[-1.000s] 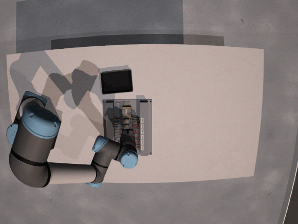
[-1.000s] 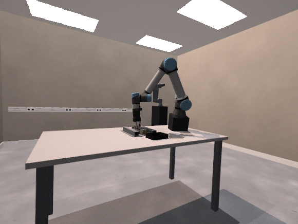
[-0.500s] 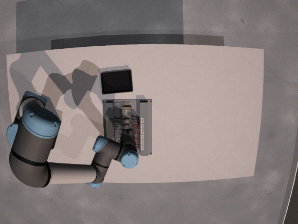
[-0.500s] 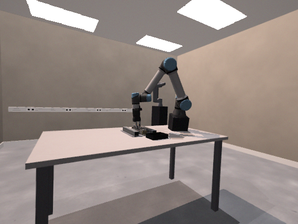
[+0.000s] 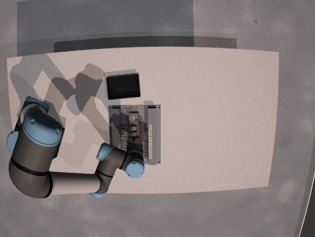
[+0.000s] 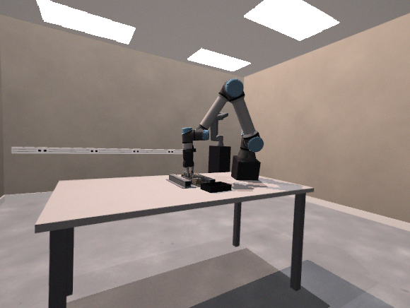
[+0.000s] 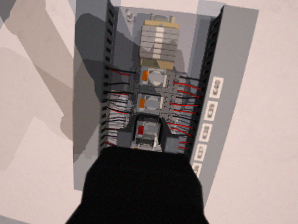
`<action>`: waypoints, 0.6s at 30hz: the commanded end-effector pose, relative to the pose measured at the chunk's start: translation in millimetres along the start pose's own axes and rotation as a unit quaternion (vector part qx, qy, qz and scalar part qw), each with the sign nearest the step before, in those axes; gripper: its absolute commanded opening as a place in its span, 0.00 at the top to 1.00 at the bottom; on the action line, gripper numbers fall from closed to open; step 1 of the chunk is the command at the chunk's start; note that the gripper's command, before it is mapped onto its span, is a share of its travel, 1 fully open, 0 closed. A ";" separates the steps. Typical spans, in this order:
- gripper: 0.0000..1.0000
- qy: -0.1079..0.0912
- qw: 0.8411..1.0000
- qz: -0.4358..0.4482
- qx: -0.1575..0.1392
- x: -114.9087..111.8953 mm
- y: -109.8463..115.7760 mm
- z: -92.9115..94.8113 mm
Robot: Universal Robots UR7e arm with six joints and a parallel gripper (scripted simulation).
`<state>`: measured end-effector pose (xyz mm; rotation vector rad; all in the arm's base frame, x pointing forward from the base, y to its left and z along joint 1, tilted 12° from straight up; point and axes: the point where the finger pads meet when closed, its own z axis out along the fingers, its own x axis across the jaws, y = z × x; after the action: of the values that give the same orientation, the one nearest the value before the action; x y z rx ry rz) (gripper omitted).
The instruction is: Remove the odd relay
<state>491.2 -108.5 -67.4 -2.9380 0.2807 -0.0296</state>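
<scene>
The grey rectangular relay panel (image 5: 154,130) lies flat on the pale rectangular table (image 5: 217,122), toward its left half in the top view, with broad bare table to the right of it. The black square parts tray (image 5: 123,86) sits just beyond the panel's far edge, apart from it by a narrow gap.

In the wrist view the panel's middle column holds two relays with orange buttons (image 7: 145,75), and nearer the camera the relay with a red button (image 7: 141,130), flanked by red and black wires. The black two-finger gripper (image 7: 146,165) fills the lower frame and is clamped on the red-button relay, which sits in the panel's column; the fingers show one on each side of it.

The grey arm with blue joint caps (image 6: 234,87) rises from a black block base (image 6: 254,176) at the table's far right in the exterior view, bends at a high elbow, and its wrist points straight down over the panel.

Beige walls, a grey floor and white ceiling lights (image 6: 292,18) surround the table.
</scene>
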 end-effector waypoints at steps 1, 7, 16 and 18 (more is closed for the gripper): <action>1.00 0.004 1.000 0.000 0.001 -0.1 -0.2 -1.2; 1.00 0.009 1.000 0.000 0.001 -0.3 -0.2 -1.2; 1.00 0.016 1.000 0.000 0.001 -0.6 -0.2 -1.2; 1.00 0.016 1.000 0.000 0.001 -0.6 -0.2 -1.2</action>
<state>490.8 -108.1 -67.0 -2.9388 0.2843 -0.0685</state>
